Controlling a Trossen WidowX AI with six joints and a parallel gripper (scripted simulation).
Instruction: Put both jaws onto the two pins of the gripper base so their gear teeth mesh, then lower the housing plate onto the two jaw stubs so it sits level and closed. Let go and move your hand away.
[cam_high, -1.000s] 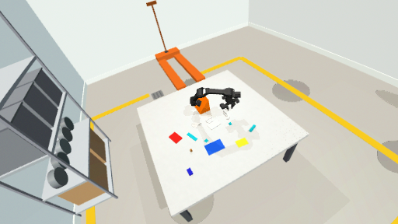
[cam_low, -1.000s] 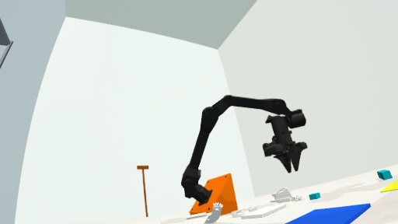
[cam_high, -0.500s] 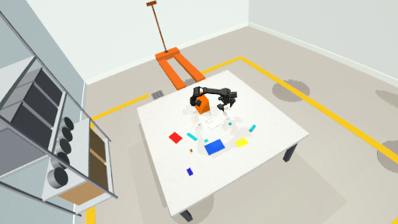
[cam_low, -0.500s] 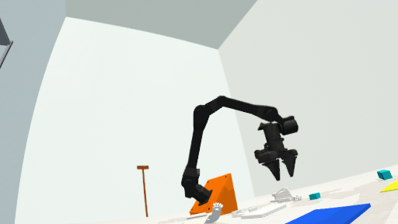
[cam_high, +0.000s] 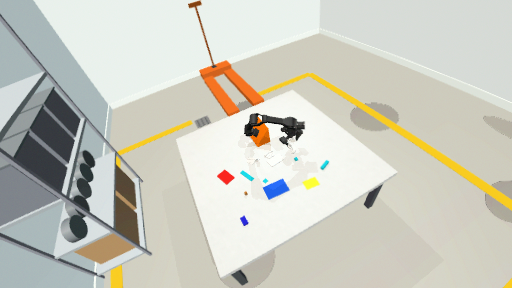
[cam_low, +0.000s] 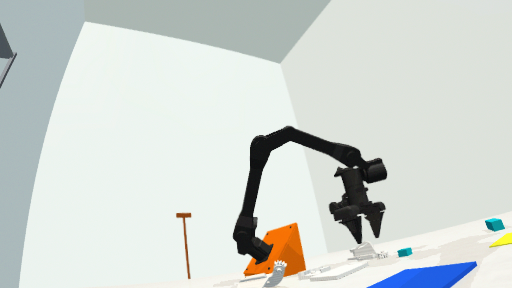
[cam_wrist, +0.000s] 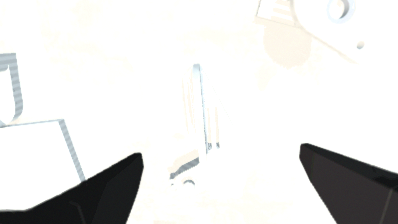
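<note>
My gripper (cam_high: 292, 139) (cam_low: 368, 240) (cam_wrist: 221, 151) is open and empty, pointing down just above a white part (cam_low: 364, 250) (cam_wrist: 202, 110) that looks like a jaw. In the wrist view this part appears narrow and edge-on, ahead of and between the fingertips. Another toothed jaw (cam_low: 276, 274) lies near the arm's foot. A flat white part (cam_high: 274, 159) (cam_low: 340, 271) lies between them; a straight-edged plate also shows at the left of the wrist view (cam_wrist: 35, 162). A white part with a ring (cam_wrist: 315, 15) is at the top right. Pale glare hides which is base or housing; no meshing shows.
A blue plate (cam_high: 276, 189) (cam_low: 425, 277), a yellow piece (cam_high: 311, 183), a red piece (cam_high: 225, 177), a small dark blue block (cam_high: 244, 220) and several teal blocks, one a small cube (cam_high: 296, 159) (cam_low: 404, 252) near the gripper, lie on the table. An orange wedge (cam_low: 287, 245) stands by the arm's foot.
</note>
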